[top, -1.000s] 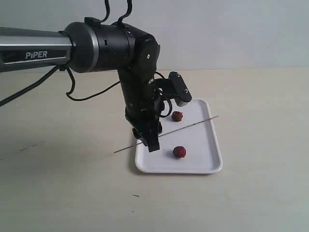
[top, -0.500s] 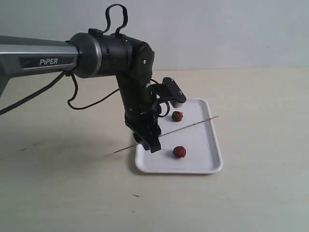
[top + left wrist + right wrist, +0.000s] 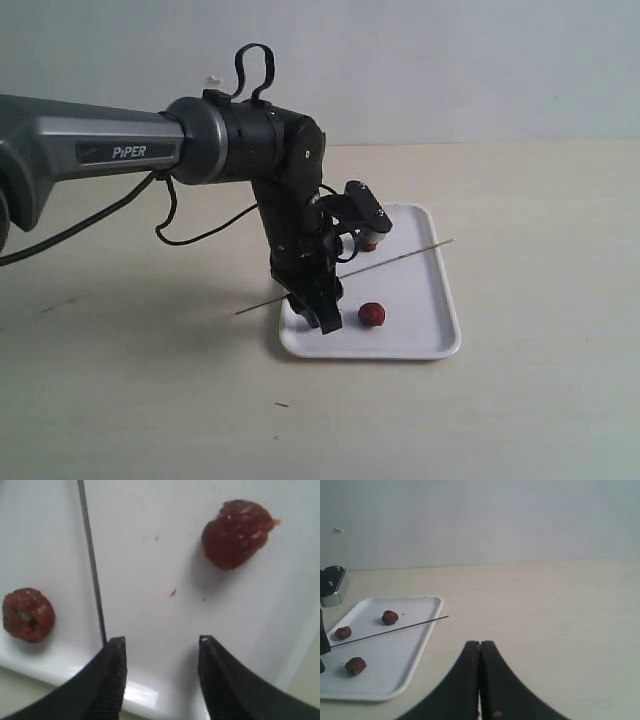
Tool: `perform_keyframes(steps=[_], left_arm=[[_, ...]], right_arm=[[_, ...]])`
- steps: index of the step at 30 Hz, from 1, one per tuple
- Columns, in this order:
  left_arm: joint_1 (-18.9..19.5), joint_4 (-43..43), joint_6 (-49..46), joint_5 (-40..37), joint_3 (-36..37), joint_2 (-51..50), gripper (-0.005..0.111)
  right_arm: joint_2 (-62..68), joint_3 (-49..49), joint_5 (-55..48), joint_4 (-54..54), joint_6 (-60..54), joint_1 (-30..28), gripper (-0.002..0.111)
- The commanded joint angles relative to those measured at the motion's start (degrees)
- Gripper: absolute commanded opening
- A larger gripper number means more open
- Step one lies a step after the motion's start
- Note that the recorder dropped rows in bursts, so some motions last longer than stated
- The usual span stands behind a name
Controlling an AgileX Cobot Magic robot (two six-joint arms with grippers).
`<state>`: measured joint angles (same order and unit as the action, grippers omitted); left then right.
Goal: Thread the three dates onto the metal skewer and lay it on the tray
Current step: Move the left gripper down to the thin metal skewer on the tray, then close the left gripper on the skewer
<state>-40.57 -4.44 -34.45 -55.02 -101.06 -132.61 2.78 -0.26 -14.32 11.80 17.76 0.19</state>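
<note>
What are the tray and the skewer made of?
The tray looks like smooth white plastic, maybe enamel: its rim shines glossy in the left wrist view. The skewer looks like metal: thin, grey, perfectly straight, with a dull sheen.

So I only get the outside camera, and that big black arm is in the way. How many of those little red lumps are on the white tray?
Observer: There are three dates on the tray. The right wrist view shows them all.
Operator: Is any of them stuck on that wire?
Observer: No. In that view the skewer lies bare across the tray, with each date apart from it.
Operator: And is the claw holding something?
Observer: No. Its own camera shows the left gripper open over the tray, with nothing between its jaws.
</note>
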Motion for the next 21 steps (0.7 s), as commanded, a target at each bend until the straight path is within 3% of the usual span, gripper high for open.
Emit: perform_keyframes(steps=[1, 8, 21], left_arm=[[0.07, -0.16, -0.18, 1.78, -0.35, -0.10, 0.046], [-0.05, 1.23, -0.27, -2.39, -0.35, 2.66, 0.046], [0.16, 4.44, -2.57, 2.86, -0.35, 2.09, 0.046]], right_arm=[[-0.25, 0.26, 0.27, 0.25, -0.11, -0.34, 0.000], [-0.25, 0.26, 0.27, 0.25, -0.11, -0.34, 0.000], [-0.25, 0.26, 0.27, 0.25, -0.11, -0.34, 0.000]])
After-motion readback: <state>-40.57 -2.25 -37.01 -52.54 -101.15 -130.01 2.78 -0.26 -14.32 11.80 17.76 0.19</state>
